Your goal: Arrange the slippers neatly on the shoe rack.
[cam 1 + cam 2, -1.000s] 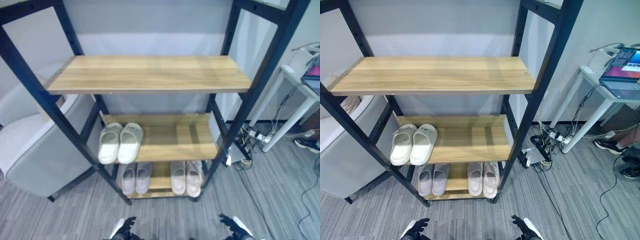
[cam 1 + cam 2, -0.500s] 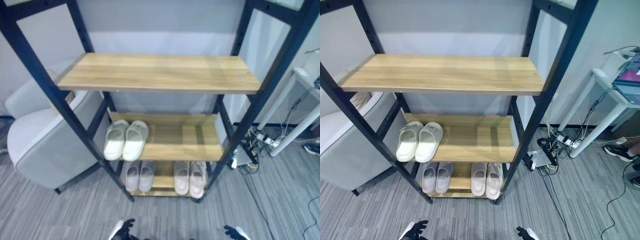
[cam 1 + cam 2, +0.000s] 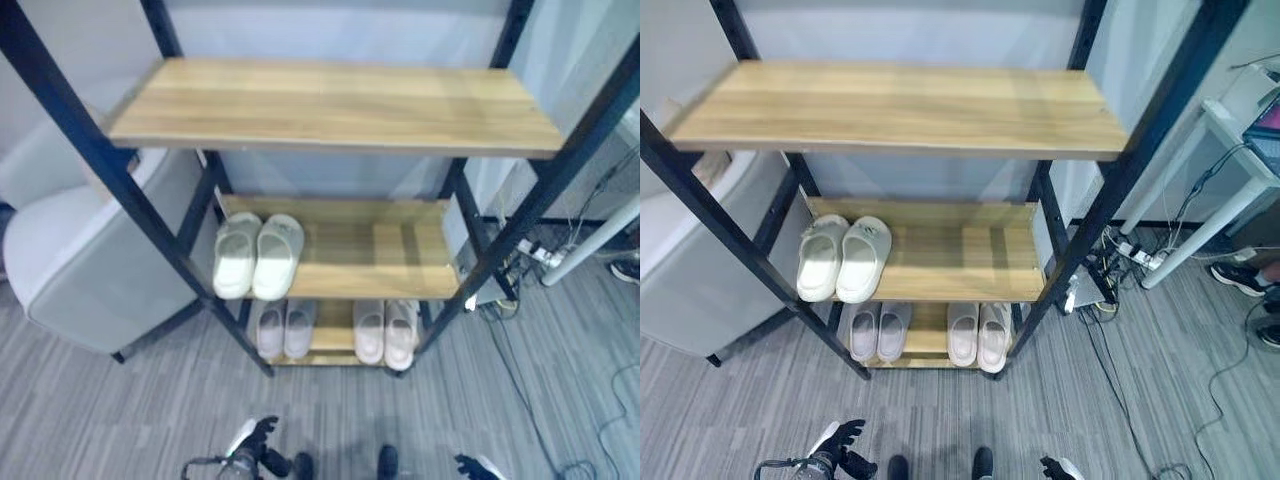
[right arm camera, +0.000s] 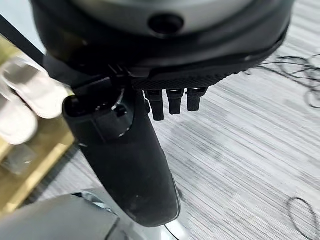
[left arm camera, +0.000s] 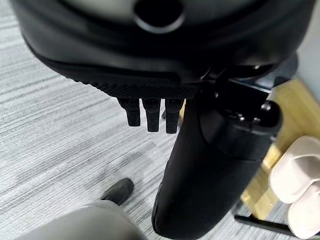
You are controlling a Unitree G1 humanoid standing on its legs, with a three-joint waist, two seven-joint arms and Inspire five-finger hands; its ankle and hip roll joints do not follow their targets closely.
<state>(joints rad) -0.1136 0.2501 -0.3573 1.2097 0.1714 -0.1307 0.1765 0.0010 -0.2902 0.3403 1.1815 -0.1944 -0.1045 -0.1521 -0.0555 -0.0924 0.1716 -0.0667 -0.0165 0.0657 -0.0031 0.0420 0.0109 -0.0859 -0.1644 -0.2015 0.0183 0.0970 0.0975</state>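
The black-framed shoe rack [image 3: 330,100] has three wooden shelves. A cream pair of slippers [image 3: 258,256] lies side by side at the left of the middle shelf [image 3: 380,255]. On the bottom shelf sit two pale pairs, one on the left [image 3: 282,328] and one on the right [image 3: 385,333]. My left hand [image 3: 250,450] hangs low over the floor in front of the rack, fingers [image 5: 150,112] straight and empty. My right hand [image 3: 478,467] hangs likewise, its fingers [image 4: 172,100] straight, holding nothing. Pale slippers [image 5: 295,170] show past the left thumb.
A grey armchair [image 3: 80,260] stands close against the rack's left side. To the right are a white table leg [image 3: 600,240], a power strip with cables [image 3: 535,255] on the floor, and a person's shoe [image 3: 1230,275]. Grey carpet [image 3: 120,420] lies in front.
The camera has shifted, so the rack sits higher in the picture. The slippers lie as before. Both hands stay low and empty.
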